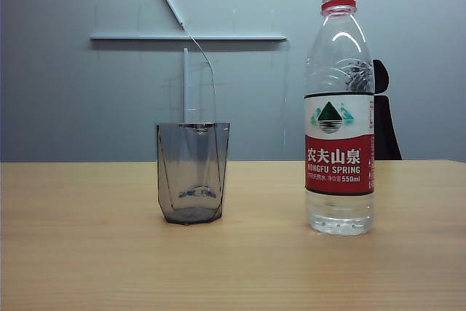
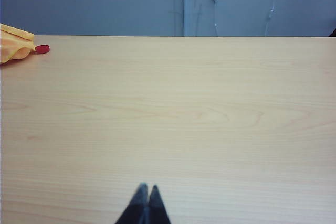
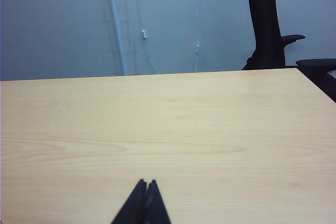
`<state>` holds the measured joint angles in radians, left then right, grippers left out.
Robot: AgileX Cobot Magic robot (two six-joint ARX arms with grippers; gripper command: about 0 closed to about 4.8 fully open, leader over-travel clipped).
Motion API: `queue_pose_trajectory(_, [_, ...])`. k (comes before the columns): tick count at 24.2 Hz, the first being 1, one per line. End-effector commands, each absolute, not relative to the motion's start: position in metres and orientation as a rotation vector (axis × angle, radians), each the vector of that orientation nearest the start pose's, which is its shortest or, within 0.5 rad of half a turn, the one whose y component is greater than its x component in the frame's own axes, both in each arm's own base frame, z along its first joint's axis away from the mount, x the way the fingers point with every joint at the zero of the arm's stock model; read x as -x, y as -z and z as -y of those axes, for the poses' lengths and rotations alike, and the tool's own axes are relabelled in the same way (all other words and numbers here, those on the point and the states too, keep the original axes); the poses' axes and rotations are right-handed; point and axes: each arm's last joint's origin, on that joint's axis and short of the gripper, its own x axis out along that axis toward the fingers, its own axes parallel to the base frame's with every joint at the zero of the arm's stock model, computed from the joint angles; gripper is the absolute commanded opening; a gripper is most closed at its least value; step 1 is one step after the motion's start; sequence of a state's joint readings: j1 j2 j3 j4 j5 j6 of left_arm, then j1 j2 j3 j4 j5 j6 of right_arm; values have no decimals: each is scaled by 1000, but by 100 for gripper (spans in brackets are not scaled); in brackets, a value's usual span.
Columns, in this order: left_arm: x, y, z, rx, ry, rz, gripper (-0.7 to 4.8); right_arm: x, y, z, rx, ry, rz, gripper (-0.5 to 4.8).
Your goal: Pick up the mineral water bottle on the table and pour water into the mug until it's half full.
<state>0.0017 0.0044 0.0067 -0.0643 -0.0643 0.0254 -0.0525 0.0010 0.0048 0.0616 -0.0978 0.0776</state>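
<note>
Right, both things of the job stand on the pale wood-grain counter (image 1: 73,253) as the exterior view has it: the mineral water bottle (image 1: 339,143) upright toward the right-hand edge, cap off, red ring at its neck, red-and-white label facing us, and only a little water showing at its foot. Well apart from it, nearer the middle of the counter, sits the mug (image 1: 193,172), a smoky-grey faceted tumbler with no handle, upright and about half the bottle's height. Neither arm shows in that view, and nothing touches bottle or mug. Over to the left wrist view: the left gripper (image 2: 145,188) hangs low over bare counter, its dark jaws pressed together tip to tip with nothing between them. Up at the far edge of the counter, in the corner, lies a yellow cloth (image 2: 16,43) with a small red cap (image 2: 42,49) just beside it. The right wrist view tells the same tale: the right gripper (image 3: 146,183) over open wood, jaws closed tight on nothing, and beyond the counter's far corner a black office chair (image 3: 265,19) against the grey wall.
</note>
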Motion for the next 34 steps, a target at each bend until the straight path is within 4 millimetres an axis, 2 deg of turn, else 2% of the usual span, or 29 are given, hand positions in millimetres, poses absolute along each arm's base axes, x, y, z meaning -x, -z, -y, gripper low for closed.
queue_pose_trajectory(1, [-97,-161,-2,-22,-67,-49,-2,-97,-171,2,-68,-50,78,-5])
queue_pose_trajectory(24, [-97,-161,0,-24,-44,-49,-2,-97,-171,2,-68,-50,78,-5])
queue_pose_trajectory(31, [-96,-161,17,-28,128,-47,-2,-97,-171,2,-68,-50,78,-5])
queue_pose_trajectory(34, [-93,-161,31,-32,274,-47,-2,-97,-171,2,-68,-50,78,-5])
